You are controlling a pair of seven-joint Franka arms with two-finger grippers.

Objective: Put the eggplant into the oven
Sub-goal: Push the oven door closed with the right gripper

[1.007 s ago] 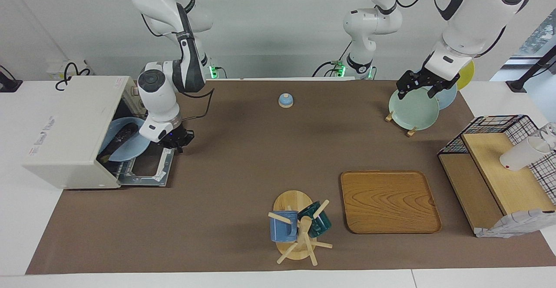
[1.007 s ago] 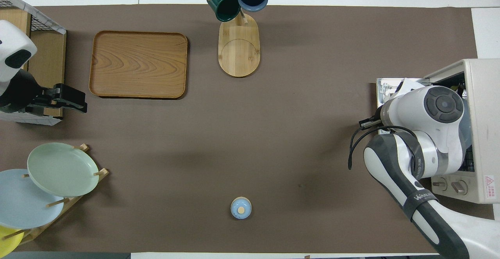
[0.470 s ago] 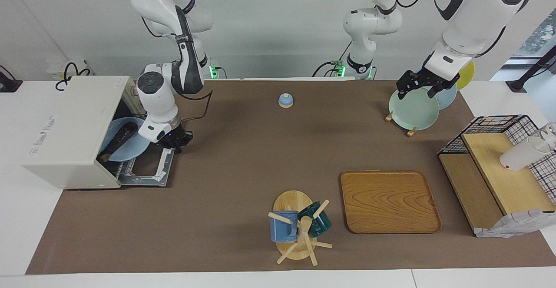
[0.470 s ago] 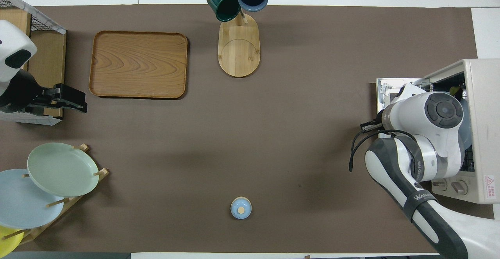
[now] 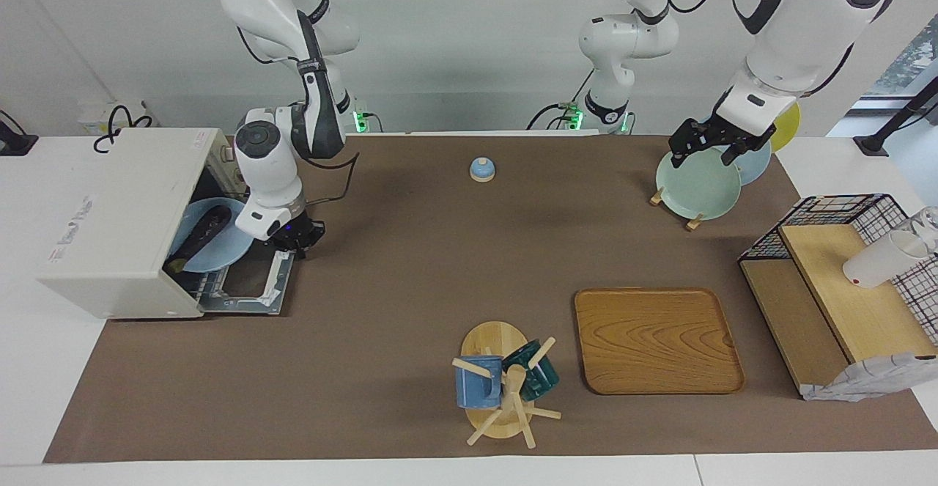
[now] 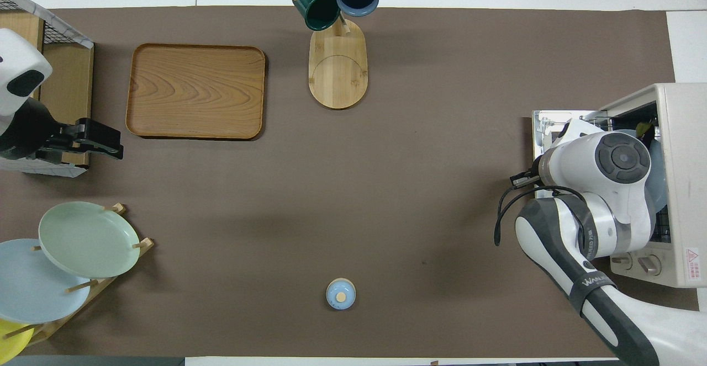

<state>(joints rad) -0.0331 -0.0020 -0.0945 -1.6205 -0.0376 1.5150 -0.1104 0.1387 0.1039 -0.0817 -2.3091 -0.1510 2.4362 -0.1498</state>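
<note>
Eggplant (image 5: 203,233) now rides its blue plate (image 5: 212,245) inside the oven (image 5: 124,222). Your right pincer (image 5: 293,239) has retreated slightly (finger state: cannot tell). Left pincer (image 5: 714,145) waits, spread.

A robot lab staged as a kitchen: two arms bolted at twelve o'clock of a brown-papered counter (image 5: 410,266), bare white walls, trailing cables.
</note>
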